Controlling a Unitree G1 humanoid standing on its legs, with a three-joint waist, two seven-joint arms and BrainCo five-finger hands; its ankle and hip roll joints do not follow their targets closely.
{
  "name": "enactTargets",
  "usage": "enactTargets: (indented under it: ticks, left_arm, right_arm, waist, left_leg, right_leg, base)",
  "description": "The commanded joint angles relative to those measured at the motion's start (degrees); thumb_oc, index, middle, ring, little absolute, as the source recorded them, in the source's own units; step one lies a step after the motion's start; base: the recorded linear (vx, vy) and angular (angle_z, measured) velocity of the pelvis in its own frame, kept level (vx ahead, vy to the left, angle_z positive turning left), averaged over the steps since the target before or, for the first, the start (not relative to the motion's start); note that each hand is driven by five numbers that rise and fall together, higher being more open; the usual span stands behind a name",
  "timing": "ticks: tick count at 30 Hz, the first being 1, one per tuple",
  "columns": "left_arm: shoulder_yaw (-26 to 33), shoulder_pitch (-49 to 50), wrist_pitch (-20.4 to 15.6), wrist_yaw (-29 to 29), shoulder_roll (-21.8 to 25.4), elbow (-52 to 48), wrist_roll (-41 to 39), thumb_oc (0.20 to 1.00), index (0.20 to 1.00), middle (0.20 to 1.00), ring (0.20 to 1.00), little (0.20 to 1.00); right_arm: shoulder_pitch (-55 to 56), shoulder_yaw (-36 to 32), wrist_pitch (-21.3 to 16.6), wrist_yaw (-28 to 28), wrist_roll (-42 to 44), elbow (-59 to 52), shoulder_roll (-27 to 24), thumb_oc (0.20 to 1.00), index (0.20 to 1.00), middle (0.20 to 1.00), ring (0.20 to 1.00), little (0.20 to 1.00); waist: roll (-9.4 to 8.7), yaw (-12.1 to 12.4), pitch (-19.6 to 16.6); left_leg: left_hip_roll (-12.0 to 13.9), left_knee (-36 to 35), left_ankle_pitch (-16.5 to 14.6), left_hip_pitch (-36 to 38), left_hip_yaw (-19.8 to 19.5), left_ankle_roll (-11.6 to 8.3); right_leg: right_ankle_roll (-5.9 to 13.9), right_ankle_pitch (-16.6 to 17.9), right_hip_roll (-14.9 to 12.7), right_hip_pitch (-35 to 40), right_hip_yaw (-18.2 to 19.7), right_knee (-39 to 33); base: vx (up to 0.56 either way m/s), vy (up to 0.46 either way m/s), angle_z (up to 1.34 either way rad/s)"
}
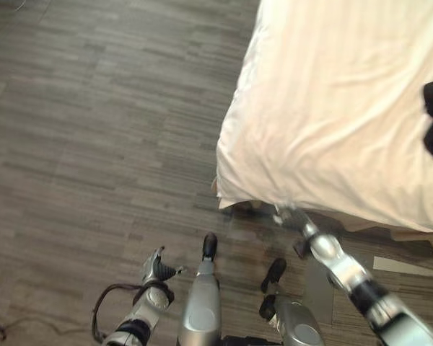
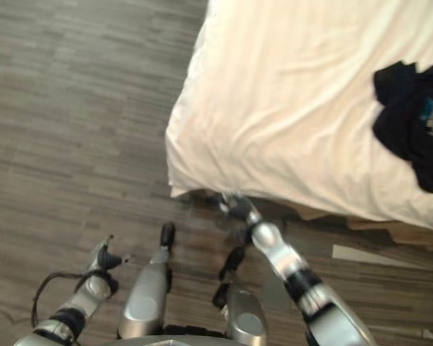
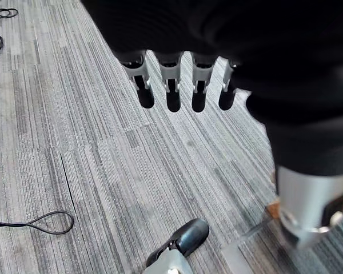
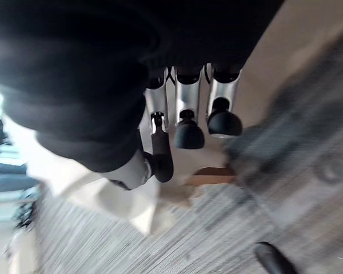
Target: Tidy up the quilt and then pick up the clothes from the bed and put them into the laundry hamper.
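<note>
The left hand, well left of the bed, is held over bare floor with fingers relaxed and nothing grasped. The right hand is raised to the quilt at the bed's near corner; its fingers are curled nearly shut beside the hanging hem. The quilt is judged soft and bulky, best gathered at that hem. The dark clothes lie on the bed's right side, light and limp.

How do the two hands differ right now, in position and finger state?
The right hand reaches up to the quilt's hanging edge at the bed corner; the left hand hangs low over bare floor. Left fingers look relaxed and empty; the right's look curled nearly shut, its grip unclear.
</note>
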Motion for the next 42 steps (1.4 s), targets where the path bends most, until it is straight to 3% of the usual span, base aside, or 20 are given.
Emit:
enactTargets:
  ticks: [1, 6, 12, 16, 22, 23, 24, 25, 26, 27, 28, 31, 32, 33, 34, 35, 36, 37, 39, 42]
  left_arm:
    - [-2.66, 1.84, -0.39, -0.91, -1.35, 4.64, -0.17, 1.000, 1.000, 1.000, 1.000, 1.000]
    - [-4.58, 0.30, -1.18, -1.00, -2.04, 1.61, -1.47, 1.000, 1.000, 1.000, 1.000, 1.000]
    - [-7.64, -2.70, -1.68, -1.35, -2.35, -0.96, -1.57, 1.000, 1.000, 1.000, 1.000, 1.000]
    - [-8.26, -3.81, -1.69, -1.63, -2.66, -0.63, -1.60, 1.000, 1.000, 1.000, 1.000, 1.000]
    - [-9.39, -7.33, -0.01, -3.39, -2.61, 4.62, 1.98, 1.000, 1.000, 1.000, 1.000, 1.000]
    - [-9.44, -7.46, -0.04, -3.78, -2.30, 4.63, 2.33, 1.000, 1.000, 1.000, 1.000, 1.000]
    - [-9.46, -7.44, -0.04, -3.78, -2.30, 4.62, 2.33, 1.000, 1.000, 1.000, 1.000, 1.000]
    - [-9.45, -7.08, -0.20, -3.88, -2.04, 4.39, 2.32, 1.000, 1.000, 1.000, 1.000, 1.000]
    - [-8.83, -5.63, 0.07, -3.69, -1.70, 3.65, 2.51, 1.000, 1.000, 1.000, 1.000, 1.000]
    - [-8.00, -4.27, 0.22, -3.56, -1.46, 3.81, 2.65, 1.000, 1.000, 1.000, 1.000, 1.000]
    - [-7.31, -3.50, 0.17, -3.69, -1.53, 4.38, 2.46, 1.000, 1.000, 1.000, 1.000, 1.000]
    - [-4.65, -1.29, -0.25, -3.72, -1.58, 6.99, 2.23, 1.000, 1.000, 1.000, 1.000, 1.000]
    - [-3.00, -0.80, -0.41, -3.33, -2.20, 7.27, 0.33, 1.000, 1.000, 1.000, 1.000, 1.000]
    - [-2.10, -0.64, -0.64, -3.03, -2.83, 7.90, -1.00, 1.000, 1.000, 1.000, 1.000, 1.000]
    - [-0.56, -0.07, -0.94, -2.54, -3.18, 8.56, -3.16, 1.000, 1.000, 1.000, 1.000, 1.000]
    - [-0.26, -0.11, -1.19, -2.32, -3.47, 8.87, -3.57, 1.000, 1.000, 1.000, 1.000, 1.000]
    - [-0.08, -0.53, -1.51, -1.81, -3.93, 9.71, -4.35, 1.000, 1.000, 1.000, 1.000, 1.000]
    - [-0.40, -0.67, -1.67, -1.74, -4.31, 10.02, -4.14, 1.000, 1.000, 1.000, 1.000, 1.000]
    - [-0.55, -0.87, -1.98, -1.46, -4.20, 9.67, -4.06, 1.000, 1.000, 1.000, 1.000, 1.000]
    - [-0.84, -0.42, -2.12, -1.68, -5.12, 9.80, -3.75, 1.000, 1.000, 1.000, 1.000, 1.000]
  right_arm:
    - [-0.39, -5.11, -5.37, -0.96, 7.25, -6.64, -2.04, 0.200, 0.200, 0.200, 0.200, 0.200]
    - [-7.26, -9.67, -6.70, -6.81, 9.90, -8.64, -0.50, 0.200, 0.200, 0.200, 0.200, 0.200]
    - [-11.51, -13.55, -3.24, -13.25, 5.59, 7.72, -1.72, 0.200, 0.200, 0.200, 0.200, 0.200]
    - [-8.60, -16.87, -1.63, -14.15, 5.11, 16.48, -1.54, 0.200, 0.200, 0.200, 0.200, 0.200]
    - [3.99, -25.58, -0.53, -13.85, 9.90, 26.78, 2.34, 0.200, 0.200, 0.200, 0.200, 0.200]
    - [5.65, -25.80, -0.23, -13.37, 9.50, 27.93, 2.93, 0.200, 0.200, 0.200, 0.200, 0.200]
    - [5.70, -25.81, -0.23, -13.37, 9.50, 27.90, 2.94, 0.200, 0.200, 0.200, 0.200, 0.200]
    - [7.19, -26.08, 0.16, -13.06, 8.82, 30.55, 3.27, 0.200, 0.200, 0.200, 0.200, 0.200]
    - [8.47, -25.59, 0.98, -13.23, 6.72, 33.76, 4.16, 0.200, 0.200, 0.200, 0.200, 0.200]
    - [9.66, -25.02, 1.33, -13.16, 5.58, 35.37, 5.04, 0.304, 0.304, 0.304, 0.304, 0.304]
    - [10.37, -24.15, 1.70, -12.68, 4.21, 36.38, 5.53, 1.000, 1.000, 1.000, 1.000, 1.000]
    - [12.31, -20.33, 2.64, -10.47, 0.61, 41.44, 7.25, 1.000, 1.000, 1.000, 1.000, 1.000]
    - [12.19, -17.21, 3.30, -9.84, -3.31, 43.08, 7.15, 1.000, 1.000, 1.000, 1.000, 1.000]
    - [12.35, -15.49, 3.71, -9.65, -5.53, 43.62, 7.00, 1.000, 1.000, 1.000, 1.000, 1.000]
    - [11.49, -13.00, 4.01, -9.18, -8.07, 43.58, 6.72, 1.000, 1.000, 1.000, 1.000, 1.000]
    - [11.42, -12.00, 4.09, -9.24, -9.31, 43.83, 6.91, 1.000, 1.000, 1.000, 1.000, 1.000]
    - [10.95, -10.19, 4.36, -9.39, -11.50, 43.77, 6.95, 1.000, 1.000, 1.000, 1.000, 1.000]
    - [10.35, -9.49, 4.38, -10.00, -12.61, 44.03, 6.71, 1.000, 1.000, 1.000, 1.000, 1.000]
    - [8.30, -8.43, 4.32, -11.22, -14.65, 43.50, 5.99, 1.000, 1.000, 1.000, 1.000, 1.000]
    - [8.12, -7.92, 4.24, -11.36, -16.78, 42.45, 5.65, 1.000, 1.000, 1.000, 1.000, 1.000]
  waist:
    - [1.87, -3.05, -7.28]
    - [2.86, -4.55, -6.56]
    - [4.18, -5.75, -4.89]
    - [4.35, -7.01, -4.49]
    - [4.36, -12.15, -5.59]
    - [4.64, -12.50, -6.08]
    - [4.64, -12.41, -6.06]
    - [5.25, -12.11, -6.79]
    - [5.32, -11.10, -8.15]
    - [4.64, -10.20, -9.40]
    - [3.90, -10.10, -10.62]
    - [2.34, -10.47, -13.41]
    - [2.41, -9.16, -13.44]
    - [2.24, -8.44, -13.43]
    - [0.58, -5.48, -13.49]
    - [-0.42, -4.31, -13.33]
    - [-0.76, -2.95, -13.36]
    - [-0.72, -2.10, -13.32]
    - [-0.10, -0.55, -13.41]
    - [2.05, -2.23, -14.88]
  left_leg:
    - [1.55, 2.35, -6.97, 4.24, 5.38, -1.71]
    - [1.01, 4.74, -8.60, 4.99, 8.20, -0.78]
    - [0.75, 9.05, -10.21, 2.63, 9.16, -0.85]
    - [0.33, 11.59, -11.48, 0.97, 9.44, -0.25]
    - [-0.06, 10.10, -12.26, 3.45, 13.74, 0.36]
    - [0.89, 9.40, -12.02, 4.40, 15.71, 0.33]
    - [0.89, 9.35, -12.03, 4.51, 15.79, 0.31]
    - [2.60, 8.70, -13.02, 6.06, 18.13, -0.28]
    - [5.07, 8.10, -11.60, 7.31, 23.64, -0.63]
    - [6.45, 8.10, -10.89, 8.35, 26.50, -1.13]
    - [7.37, 8.71, -10.16, 8.54, 28.77, -1.56]
    - [13.51, 14.18, -7.70, 12.00, 33.74, -4.16]
    - [17.60, 21.56, -0.33, 12.13, 30.21, -6.53]
    - [18.44, 24.43, 1.36, 11.79, 26.01, -7.03]
    - [11.57, 27.29, -3.43, 8.08, 13.22, -3.57]
    - [7.07, 26.86, -5.49, 5.84, 8.29, -1.59]
    - [1.35, 22.51, -10.27, 5.49, 1.41, -0.75]
    - [-2.33, 19.66, -11.93, 5.18, -2.61, -0.43]
    - [-8.18, 15.20, -12.69, 4.10, -8.91, 0.05]
    - [-6.34, 7.53, -11.17, 9.19, -5.46, 1.18]
  right_leg:
    - [4.67, -11.13, -4.01, -4.34, 5.17, 9.36]
    - [4.70, -10.64, -4.30, -6.28, 9.19, 10.56]
    - [4.76, -10.15, -5.35, -8.23, 10.62, 11.50]
    - [4.86, -10.52, -6.12, -10.18, 11.80, 14.04]
    - [6.01, -10.04, -6.55, -12.54, 13.23, 15.95]
    - [6.10, -9.63, -7.20, -12.93, 10.77, 16.67]
    - [6.10, -9.66, -7.18, -12.92, 10.86, 16.73]
    - [6.50, -10.89, -9.28, -11.59, 4.42, 17.95]
    - [4.57, -11.66, -12.62, -8.91, -7.01, 20.28]
    - [3.59, -11.92, -12.81, -6.70, -10.91, 20.07]
    - [3.68, -12.01, -11.94, -4.76, -12.27, 17.95]
    - [2.30, -13.25, -4.22, -2.47, -6.71, 10.84]
    - [0.82, -14.13, 0.45, -0.31, -3.33, 7.24]
    - [-0.33, -14.16, 2.94, 1.00, -0.96, 5.11]
    - [-0.34, -13.94, 4.38, 2.13, 4.79, 3.58]
    - [-0.73, -12.92, 4.18, 1.73, 8.04, 3.83]
    - [-0.03, -12.68, 4.93, 2.12, 13.36, 2.87]
    - [0.38, -12.64, 5.35, 2.50, 15.84, 2.92]
    - [1.36, -12.39, 6.74, 3.18, 20.47, 2.54]
    - [1.72, -12.41, 8.16, 4.13, 23.09, 2.79]
  base:
    - [0.04, 0.097, -0.52]
    - [-0.02, 0.069, -0.67]
    - [-0.03, 0.025, -0.15]
    - [-0.01, 0.029, 0.03]
    - [0.00, 0.004, -0.22]
    - [0.00, -0.041, -0.56]
    - [0.01, -0.067, -0.72]
    - [-0.01, -0.131, -0.72]
    - [0.01, -0.196, -1.45]
    - [-0.01, -0.280, -1.99]
    - [0.06, -0.321, -3.07]
    - [0.18, -0.441, -2.44]
    - [0.24, -0.525, -3.46]
    - [0.29, -0.425, -3.55]
    - [0.17, -0.207, -2.96]
    - [0.23, -0.067, -2.69]
    - [0.18, 0.020, -3.11]
    - [0.22, 0.047, -2.86]
    - [0.14, 0.057, -1.77]
    - [0.11, 0.082, -1.47]
